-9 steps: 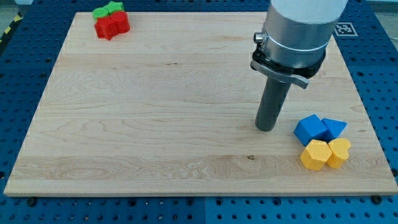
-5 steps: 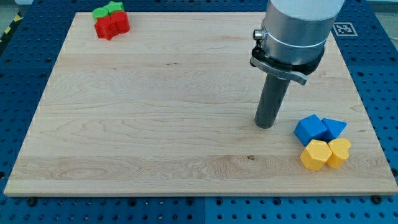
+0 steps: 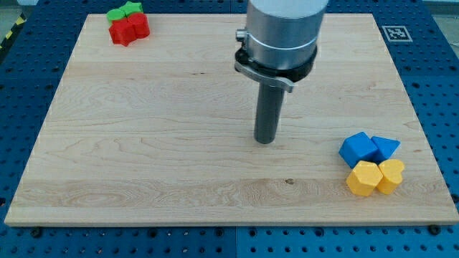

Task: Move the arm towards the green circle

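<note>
The green circle [image 3: 115,14] lies at the board's top left corner, next to a green star [image 3: 132,8] and behind two red blocks [image 3: 129,29]. My tip [image 3: 265,140] rests on the wooden board right of its middle, far to the right of and below the green circle. It touches no block.
A blue cube [image 3: 358,149], a blue triangle [image 3: 386,148], a yellow hexagon [image 3: 363,178] and a yellow heart [image 3: 391,175] cluster at the bottom right. The wooden board [image 3: 165,136] lies on a blue perforated table. A marker tag [image 3: 396,33] sits at the top right.
My tip has slid to the view's left, by about 60 pixels, and slightly up, away from the blue and yellow cluster. No block has moved.
</note>
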